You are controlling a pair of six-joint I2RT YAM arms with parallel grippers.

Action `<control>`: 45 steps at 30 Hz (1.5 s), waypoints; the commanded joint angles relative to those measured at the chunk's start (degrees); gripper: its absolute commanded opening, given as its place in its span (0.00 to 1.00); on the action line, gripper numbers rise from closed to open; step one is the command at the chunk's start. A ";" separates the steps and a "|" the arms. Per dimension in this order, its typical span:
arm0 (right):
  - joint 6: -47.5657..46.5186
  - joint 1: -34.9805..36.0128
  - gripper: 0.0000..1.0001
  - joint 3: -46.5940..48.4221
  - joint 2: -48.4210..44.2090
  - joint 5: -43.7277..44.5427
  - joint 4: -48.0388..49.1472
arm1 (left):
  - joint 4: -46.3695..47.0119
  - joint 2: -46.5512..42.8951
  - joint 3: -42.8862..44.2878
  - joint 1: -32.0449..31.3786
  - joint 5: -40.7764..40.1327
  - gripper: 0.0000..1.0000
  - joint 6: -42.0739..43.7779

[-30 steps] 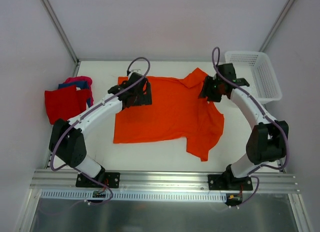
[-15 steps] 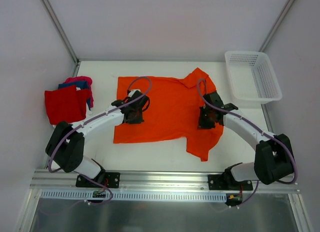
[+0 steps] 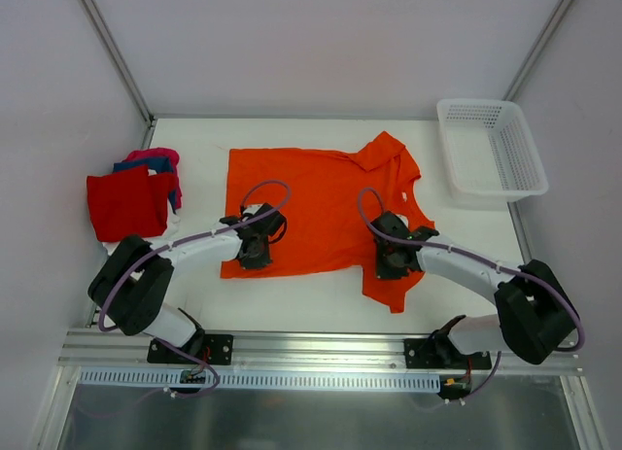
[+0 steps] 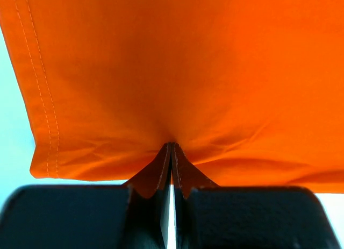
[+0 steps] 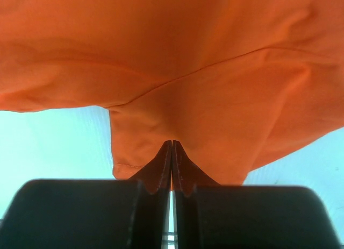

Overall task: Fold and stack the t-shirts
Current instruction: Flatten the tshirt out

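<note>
- We find the spread t-shirt [image 3: 321, 202] in the middle of the bench [image 3: 194, 139] — the t-shirt pile [image 3: 131, 199] lies to its left.
- The basket [image 3: 533, 168] sits at the far right corner.
- The left hand [image 3: 251, 259] and right hand [image 3: 387, 267] are at the shirt's near edge.

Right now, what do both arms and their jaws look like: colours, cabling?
Left arm and right arm match: white link shells, black joint housings, black base plates. A purple cable loops along each from base to wrist. Jaws are black, blocky bodies narrowing to thin tips. No markings visible.

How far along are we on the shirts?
Done: a folded pile, red on top, sits at the left. In hand: left fingers and right fingers are shut on the near edge of the orange t-shirt, which lies spread out. Left: fold it, add it to the pile.
</note>
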 commanded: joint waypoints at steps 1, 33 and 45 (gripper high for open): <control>4.16 2.91 0.01 -0.37 2.47 3.52 1.94 | 1.42 0.46 -1.38 -0.87 -0.93 0.00 -2.58; 30.53 36.93 0.00 -0.28 11.11 11.34 -16.24 | -13.94 -22.82 -11.75 -5.00 -1.89 0.00 -8.55; 34.83 39.03 0.01 -5.89 0.90 11.52 -20.83 | -19.23 -25.91 -10.69 -5.00 -4.53 0.00 -10.67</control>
